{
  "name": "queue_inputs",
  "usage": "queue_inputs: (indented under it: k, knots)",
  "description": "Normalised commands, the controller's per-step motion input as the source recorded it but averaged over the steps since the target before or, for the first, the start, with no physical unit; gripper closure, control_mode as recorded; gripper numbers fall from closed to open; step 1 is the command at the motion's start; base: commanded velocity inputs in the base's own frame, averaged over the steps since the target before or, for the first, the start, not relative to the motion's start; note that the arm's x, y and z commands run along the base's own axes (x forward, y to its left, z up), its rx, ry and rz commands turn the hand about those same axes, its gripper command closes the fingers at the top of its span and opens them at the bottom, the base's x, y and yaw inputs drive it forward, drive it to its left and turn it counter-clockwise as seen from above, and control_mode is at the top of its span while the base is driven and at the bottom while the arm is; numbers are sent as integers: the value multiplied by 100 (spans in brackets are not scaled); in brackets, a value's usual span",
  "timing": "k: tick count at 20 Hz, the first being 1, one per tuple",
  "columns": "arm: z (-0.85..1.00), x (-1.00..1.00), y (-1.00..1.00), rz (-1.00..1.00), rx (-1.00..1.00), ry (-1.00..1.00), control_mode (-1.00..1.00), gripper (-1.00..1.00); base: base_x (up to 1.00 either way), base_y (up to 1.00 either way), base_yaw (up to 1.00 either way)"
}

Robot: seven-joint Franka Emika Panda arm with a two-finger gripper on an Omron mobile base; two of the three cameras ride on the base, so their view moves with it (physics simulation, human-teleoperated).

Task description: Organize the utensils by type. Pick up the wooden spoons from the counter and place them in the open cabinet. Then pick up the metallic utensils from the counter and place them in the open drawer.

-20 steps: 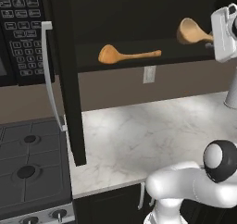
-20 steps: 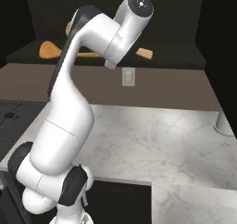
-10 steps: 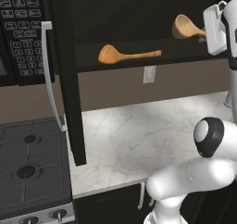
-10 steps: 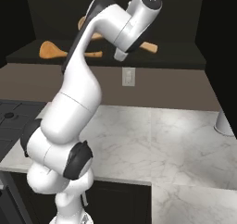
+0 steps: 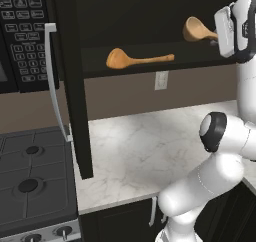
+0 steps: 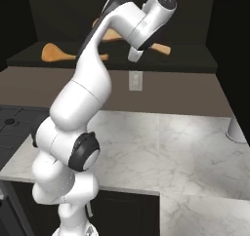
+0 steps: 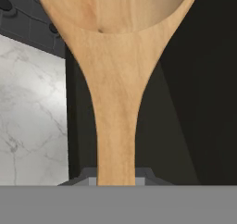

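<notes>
Table (image 5: 145, 151): broad white marble slab with thin grey veins, smooth and matt, on black base cabinets; seen also from the right (image 6: 185, 152).
Open cabinet (image 5: 135, 61): black upper wall cabinet, flat dark shelf, panelled door swung out with a long silver bar handle (image 5: 54, 81).
Stove (image 5: 30, 181): dark cooktop with round burners, just left of the table.
Microwave (image 5: 22, 36): black front with a keypad of pale buttons, left of the cabinet door.
Arm: glossy white rounded segments with dark joints, raised to shelf height.
Lying wooden spoon (image 5: 137, 59): tan-orange wood, round bowl to the left, straight handle to the right, flat on the cabinet shelf; in the right base view (image 6: 53, 53) it lies at the shelf's left end.
Held wooden spoon (image 7: 115, 79): smooth grained tan wood, wide round bowl tapering into a straight neck; its bowl (image 5: 197, 30) is up at the cabinet opening, above shelf level.
Hand (image 5: 220, 38): closed narrow on the neck of the held wooden spoon, at the cabinet's right part.
Wall outlet (image 5: 161, 80): small pale rectangular plate on the brown wall under the cabinet.
</notes>
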Motion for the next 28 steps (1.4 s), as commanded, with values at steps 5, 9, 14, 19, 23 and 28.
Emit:
queue_inputs:
  k: [5,9,14,19,23,28]
  knots:
    - [-8,42,-9,1,0,0,-100,100,0,0,0]
    - [-16,37,-6,0,-2,0,-100,100,0,0,0]
    - [-15,31,-1,3,-2,0,-100,100,0,0,0]
    - [-20,15,0,6,-5,-1,-100,100,0,0,0]
    - [-15,22,0,1,-3,-2,-100,100,0,0,0]
    - [-10,41,0,0,-1,-1,-100,100,0,0,0]
